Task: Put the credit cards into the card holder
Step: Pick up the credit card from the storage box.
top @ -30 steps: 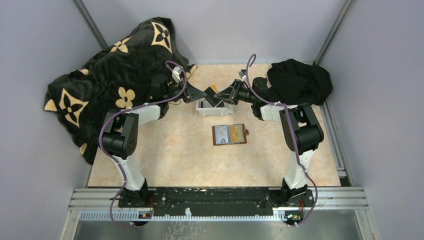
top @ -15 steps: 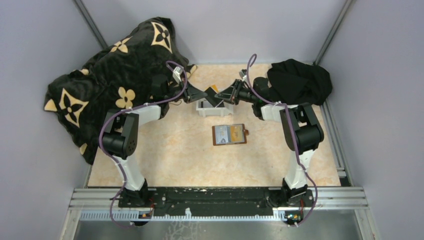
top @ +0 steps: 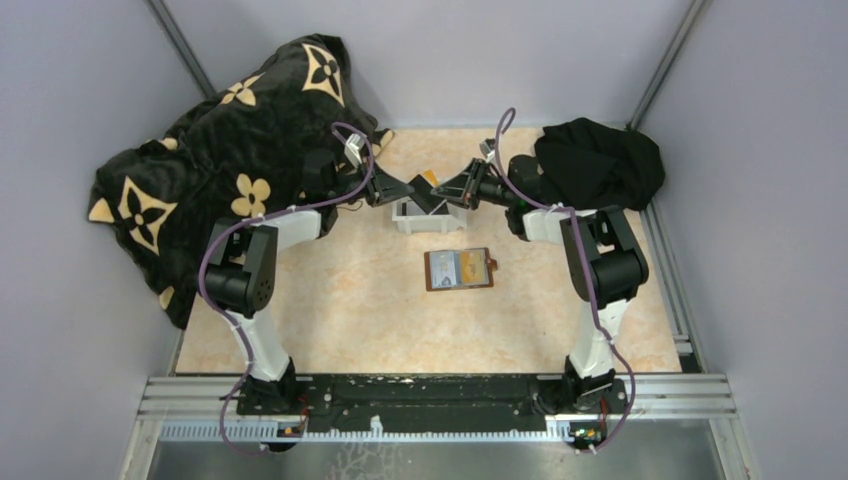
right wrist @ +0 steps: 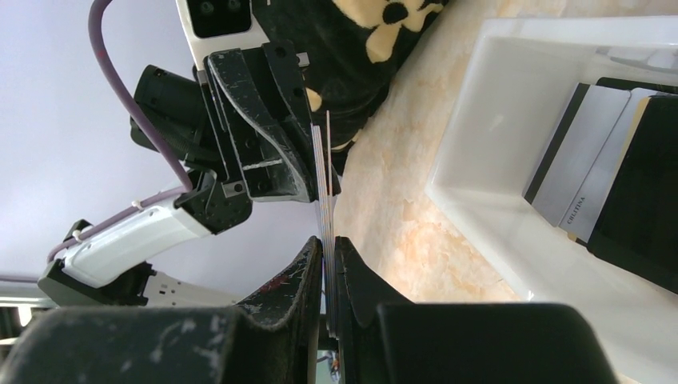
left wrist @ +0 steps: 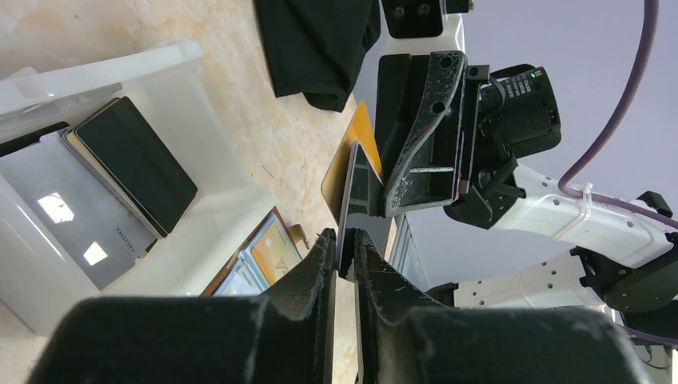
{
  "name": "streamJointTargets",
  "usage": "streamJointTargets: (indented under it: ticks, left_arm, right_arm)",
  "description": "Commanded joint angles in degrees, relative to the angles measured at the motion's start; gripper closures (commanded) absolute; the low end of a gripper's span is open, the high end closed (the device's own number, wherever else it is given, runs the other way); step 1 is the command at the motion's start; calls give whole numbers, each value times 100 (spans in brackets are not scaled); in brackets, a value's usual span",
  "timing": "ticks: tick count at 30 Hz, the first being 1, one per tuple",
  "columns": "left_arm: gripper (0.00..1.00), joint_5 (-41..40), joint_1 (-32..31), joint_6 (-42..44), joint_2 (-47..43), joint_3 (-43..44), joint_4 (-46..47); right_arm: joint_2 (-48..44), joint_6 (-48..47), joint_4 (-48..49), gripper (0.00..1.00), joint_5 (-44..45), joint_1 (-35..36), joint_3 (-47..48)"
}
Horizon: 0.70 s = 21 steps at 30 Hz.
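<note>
**A:** Hardly anything is shifting since a second ago. The right arm is nudging very slightly, and the right gripper [top: 452, 192] and left gripper [top: 405, 190] are keeping nose to nose above the tray [top: 428, 224].

**B:** Jaws?

**A:** We are seeing the right jaws pinching a thin, upright sheaf of cards [right wrist: 323, 184]. The left jaws are standing just either side of the lower edge of a dark card [left wrist: 357, 188]. Whether they are pressing it or letting go, we cannot tell.

**B:** Progress?

**A:** We are judging it early. A grey card [left wrist: 68, 212] and a black card [left wrist: 132, 160] are lying in the tray. The holder [top: 459, 269] is lying open on the table [top: 350, 300], on the near side of the tray and apart from it. It is showing pale and orange patches, and we cannot tell whether those are cards already lodged. We are reckoning the whole insertion remains: settling the held sheaf, carrying it over, slotting it in, then clearing the tray.

**B:** What are the views adding?

**A:** The top view is placing the holder between the arms, though the jaws are too small there. The left wrist view is showing a gold card [left wrist: 334, 172] behind the dark one. The right wrist view is showing the sheaf edge-on as fine lines, one standing slightly apart.
</note>
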Motion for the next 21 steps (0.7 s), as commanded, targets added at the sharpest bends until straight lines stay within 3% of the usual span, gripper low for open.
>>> streamJointTargets:
  ticks: [1, 21]
  left_arm:
    - [83, -101, 94, 216, 117, 66, -133]
    - [80, -119, 200, 204, 140, -42, -77]
  right_arm:
    - [-107, 76, 618, 89, -117, -53, -48]
    - [-62, 190, 837, 89, -148, -115, -194]
